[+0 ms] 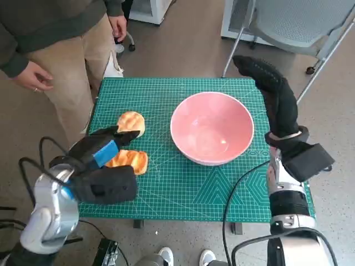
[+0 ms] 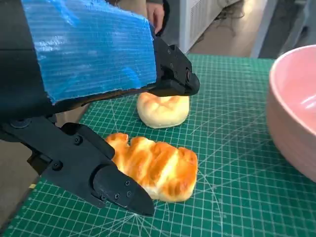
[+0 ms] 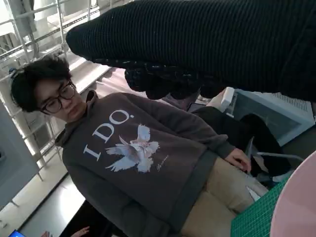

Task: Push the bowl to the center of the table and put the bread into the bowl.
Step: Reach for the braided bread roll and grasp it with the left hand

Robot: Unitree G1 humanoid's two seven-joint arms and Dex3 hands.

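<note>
Risk: left hand (image 2: 98, 113), fingers apart around nothing, straddles bread (image 2: 155, 168) near table's left edge; careless closing may push it off. Bowl (image 1: 212, 128) near middle. Right hand (image 1: 272, 91) released at right edge

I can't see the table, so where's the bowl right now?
In the head view the pink bowl sits empty on the green mat, right of centre, between the two breads and the right hand.
</note>
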